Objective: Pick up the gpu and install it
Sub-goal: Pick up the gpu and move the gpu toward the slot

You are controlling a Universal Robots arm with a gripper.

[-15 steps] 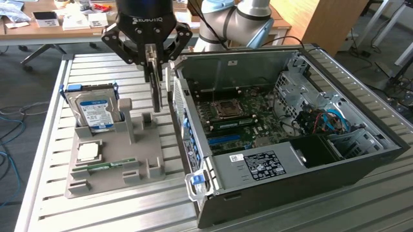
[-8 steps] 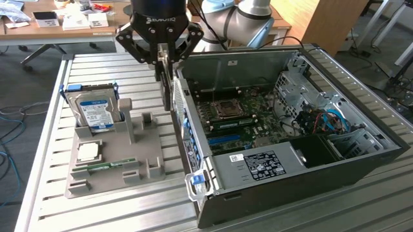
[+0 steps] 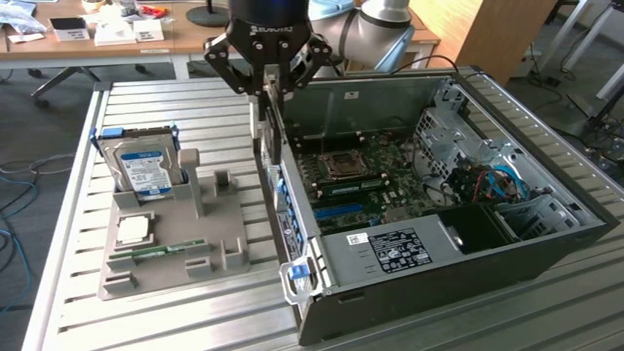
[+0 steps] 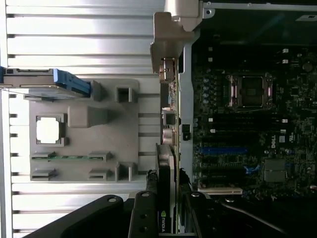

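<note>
Gripper (image 3: pixel 267 86) clamped on the gpu (image 3: pixel 260 128), card up off the desk, hanging at the open case's (image 3: pixel 439 292) edge, not yet seated.

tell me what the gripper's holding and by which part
The gpu, pinched across its flat faces at its upper edge by the gripper, hanging down below it.

I am working in a robotics lab set inside an office. A ribbed aluminium slatted bench (image 3: pixel 166 110) carries an opened dark computer tower case (image 3: pixel 546 241) and a grey moulded parts fixture (image 3: pixel 185 234), with my black robot gripper (image 3: pixel 265 93) at twelve o'clock. At eleven o'clock stands a cluttered pale wooden desk (image 3: pixel 58 45). At nine o'clock, loose blue and grey cables (image 3: pixel 14 183) trail over the grey floor (image 3: pixel 49 131).
</note>
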